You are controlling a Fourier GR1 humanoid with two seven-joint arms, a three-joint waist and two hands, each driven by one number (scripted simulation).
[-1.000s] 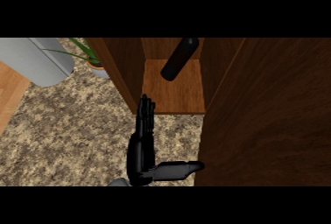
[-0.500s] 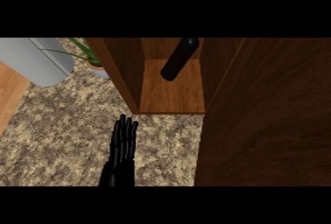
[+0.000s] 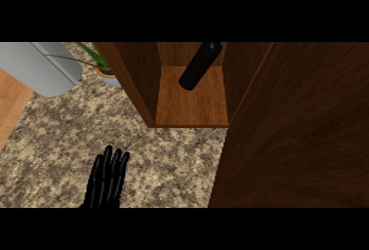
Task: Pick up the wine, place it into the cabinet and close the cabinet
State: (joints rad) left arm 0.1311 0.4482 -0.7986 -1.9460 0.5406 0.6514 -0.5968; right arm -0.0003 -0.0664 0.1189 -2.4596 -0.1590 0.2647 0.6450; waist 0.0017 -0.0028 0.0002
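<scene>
The wine bottle [image 3: 198, 67] is dark and leans on the lower shelf inside the open wooden cabinet [image 3: 191, 105], its neck reaching up toward the back. The cabinet's door [image 3: 302, 136] stands open as a wide brown panel along the right side of the view. My left hand [image 3: 107, 179] is over the speckled counter [image 3: 173, 161] at the lower left. Its fingers are straight, pointing up the view, and it holds nothing. It is well short of the cabinet and apart from the bottle. My right hand does not show.
A grey rounded appliance [image 3: 39, 66] sits at the upper left, with a small potted plant [image 3: 101, 66] beside the cabinet's left wall. A strip of light wood [image 3: 10, 110] runs along the far left edge.
My left hand has drawn back from just in front of the cabinet, down and to the left over the counter. The bottle stays on the shelf and the door has swung slightly.
</scene>
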